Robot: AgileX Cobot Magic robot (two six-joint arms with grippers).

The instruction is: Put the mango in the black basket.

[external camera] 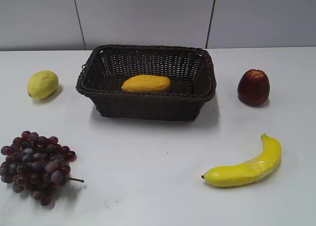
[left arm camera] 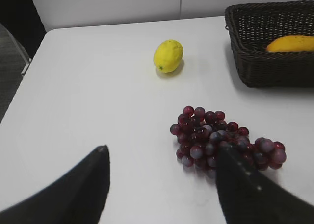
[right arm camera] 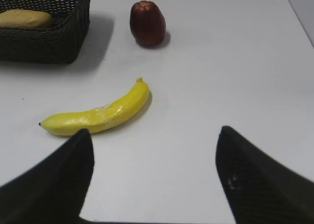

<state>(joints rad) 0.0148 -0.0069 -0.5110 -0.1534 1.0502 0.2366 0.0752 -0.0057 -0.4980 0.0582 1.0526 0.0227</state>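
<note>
From my remote station I see a white table (external camera: 158,186) against a pale panelled wall, and at its far middle sits the black basket (external camera: 146,105), a dark woven rectangle with sloping sides. The mango (external camera: 146,83) lies on its side inside the basket, on the floor near the front wall, orange-yellow and plump. To the left of the basket, well apart from it, rests a yellow-green lemon (external camera: 42,84); to the right, also apart, stands a dark red apple (external camera: 253,87). Nearer the camera, a bunch of purple-red grapes (external camera: 34,165) lies at the left and a yellow banana (external camera: 245,166) curves at the right. Neither arm shows in the exterior view. In the left wrist view, my left gripper (left arm camera: 162,185) hangs above the table with its two dark fingers spread wide and nothing between them; the right-hand finger overlaps the grapes in the picture (whether it touches them I cannot tell). In the right wrist view, my right gripper (right arm camera: 154,177) is likewise spread wide and empty, hovering above bare table just near the banana.
</note>
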